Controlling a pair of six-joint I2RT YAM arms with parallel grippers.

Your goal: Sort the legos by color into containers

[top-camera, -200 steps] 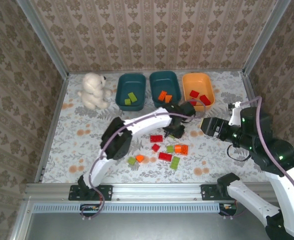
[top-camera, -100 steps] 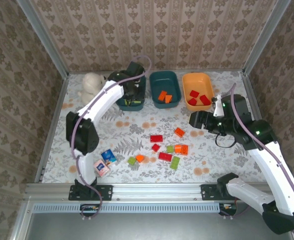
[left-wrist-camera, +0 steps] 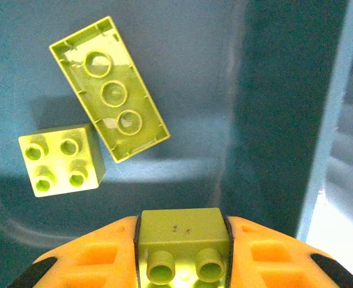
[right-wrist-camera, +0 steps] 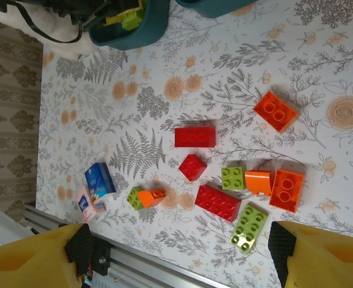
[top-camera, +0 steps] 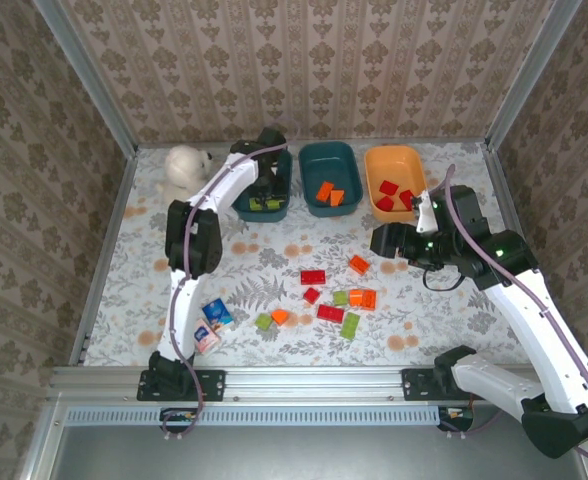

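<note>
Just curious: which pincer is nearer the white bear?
Left. The left pincer is over the teal tub beside the bear; the right pincer is farther off, near the orange tub.

Finish noted: light green bricks (left-wrist-camera: 109, 89) glossy moulded plastic; teal tub (left-wrist-camera: 194, 60) smooth, faintly reflective plastic; tabletop (right-wrist-camera: 338, 48) matt, floral-printed covering.

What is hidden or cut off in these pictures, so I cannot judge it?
- Top view: the left claw covers much of the left teal tub; its bricks cannot be counted.
- Left wrist view: the bottom edge cuts the held green brick.
- Right wrist view: the top edge cuts that tub.
</note>
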